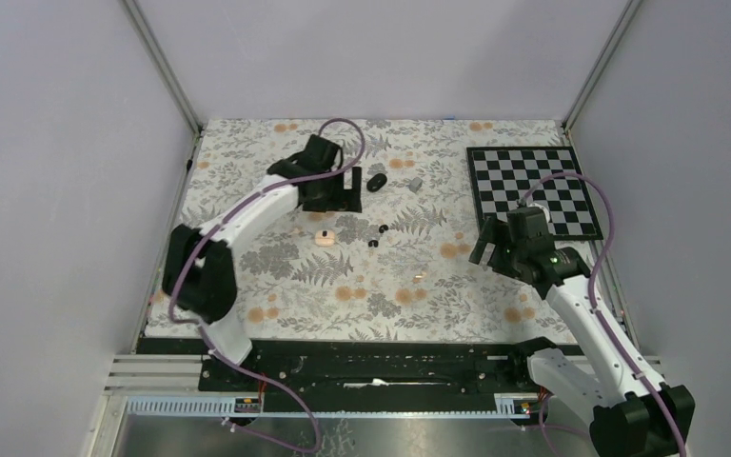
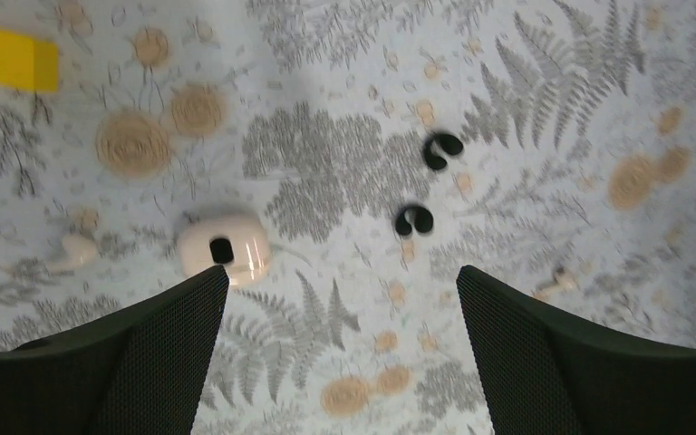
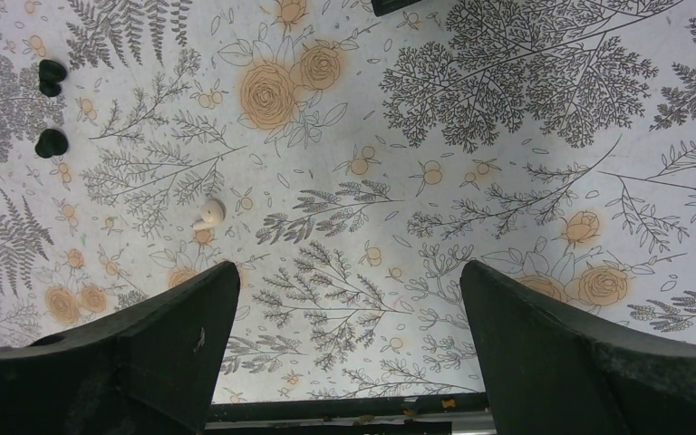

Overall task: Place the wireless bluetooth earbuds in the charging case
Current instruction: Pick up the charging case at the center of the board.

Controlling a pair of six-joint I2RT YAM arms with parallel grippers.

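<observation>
Two tiny black earbuds (image 1: 384, 228) (image 1: 372, 243) lie side by side on the floral cloth mid-table. They also show in the left wrist view (image 2: 441, 149) (image 2: 414, 220) and at the far left of the right wrist view (image 3: 52, 75) (image 3: 51, 141). A black oval pod, the charging case (image 1: 376, 181), lies farther back, just right of my left gripper (image 1: 335, 202). The left gripper (image 2: 343, 299) is open and empty above the cloth, the earbuds ahead of its jaws. My right gripper (image 1: 491, 255) (image 3: 349, 299) is open and empty over the cloth at the right, well apart from the earbuds.
A small grey block (image 1: 415, 184) lies right of the pod. A pale round case with a dark hole (image 1: 323, 237) (image 2: 222, 249) lies left of the earbuds. Small pale earbud pieces (image 2: 77, 251) (image 3: 208, 213) lie loose. A chessboard (image 1: 533, 190) covers the back right.
</observation>
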